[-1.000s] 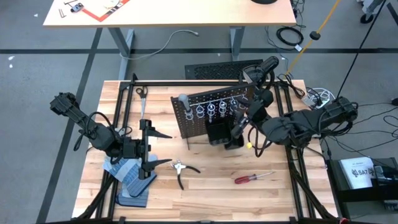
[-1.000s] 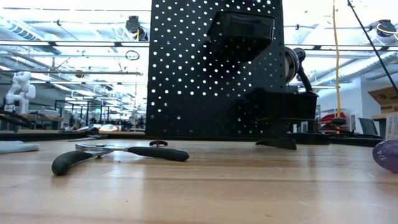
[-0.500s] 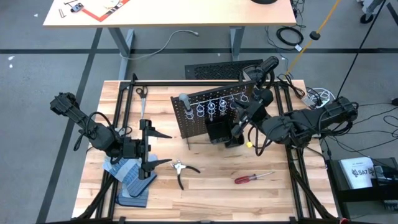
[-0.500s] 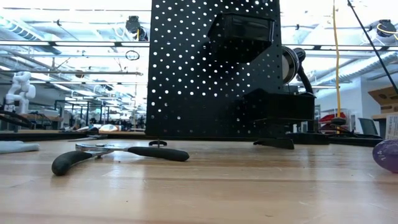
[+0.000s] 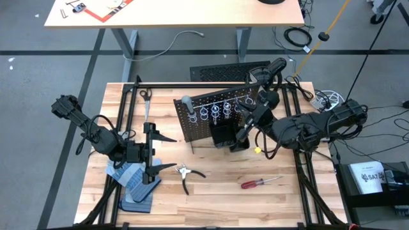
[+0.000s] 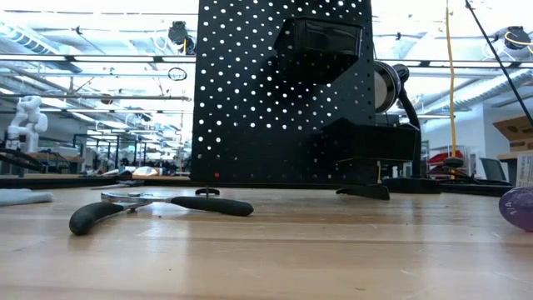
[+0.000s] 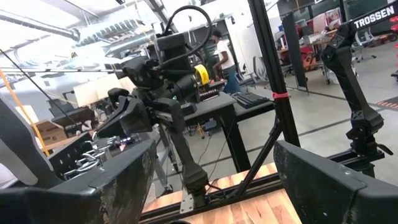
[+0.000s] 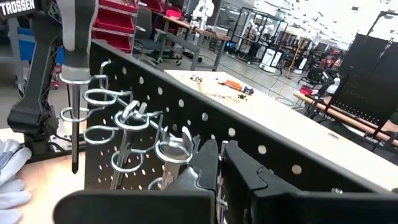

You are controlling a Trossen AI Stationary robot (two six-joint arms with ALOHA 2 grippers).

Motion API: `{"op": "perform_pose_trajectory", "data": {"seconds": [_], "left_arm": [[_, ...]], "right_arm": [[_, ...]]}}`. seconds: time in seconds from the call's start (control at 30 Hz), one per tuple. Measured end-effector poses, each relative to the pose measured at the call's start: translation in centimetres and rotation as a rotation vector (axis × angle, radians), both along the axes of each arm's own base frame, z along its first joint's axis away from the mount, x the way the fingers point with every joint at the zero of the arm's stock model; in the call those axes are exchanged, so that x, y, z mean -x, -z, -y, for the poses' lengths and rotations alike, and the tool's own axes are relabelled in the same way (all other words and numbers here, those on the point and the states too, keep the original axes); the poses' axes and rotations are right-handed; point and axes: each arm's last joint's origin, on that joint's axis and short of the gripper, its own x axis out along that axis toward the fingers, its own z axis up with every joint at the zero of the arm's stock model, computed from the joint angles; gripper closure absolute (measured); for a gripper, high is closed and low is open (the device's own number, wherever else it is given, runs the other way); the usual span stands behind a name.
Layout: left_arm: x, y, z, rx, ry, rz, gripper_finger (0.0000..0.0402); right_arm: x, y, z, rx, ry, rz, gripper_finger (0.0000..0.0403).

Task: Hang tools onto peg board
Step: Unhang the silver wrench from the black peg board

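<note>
Right gripper (image 5: 250, 119) is up against the peg board (image 5: 204, 128) at the rings (image 8: 134, 121); wrist view shows its fingers pressed together on a silver wrench (image 8: 186, 163) hanging near the ring row, so this reads as mid-hang on that wrench. Next move probably needs the wrench seated before letting go (board is light perforated sheet metal, may shift if pushed). Grey-handled screwdriver (image 8: 76, 37) already sits upright in the ring at the board's 9 o'clock end. Left gripper (image 5: 152, 152) waits at the table's 8 o'clock, jaws spread, over the ribbed blue-grey gloves (image 5: 135, 182). Still on the wood table (image 5: 217, 198): black-handled pliers (image 5: 185, 174) just beside it, red-handled screwdriver (image 5: 259, 183) toward 5 o'clock.
</note>
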Motion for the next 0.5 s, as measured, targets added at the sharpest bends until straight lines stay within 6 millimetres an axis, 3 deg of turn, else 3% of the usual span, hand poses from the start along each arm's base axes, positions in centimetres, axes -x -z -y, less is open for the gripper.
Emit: {"op": "perform_pose_trajectory", "data": {"seconds": [0.5], "left_arm": [[0.0,0.1,0.0,-0.004,0.0,-0.005,0.0068]], "right_arm": [[-0.1,-2.0,-0.2,0.108,-0.013,0.051,0.0403]]}}
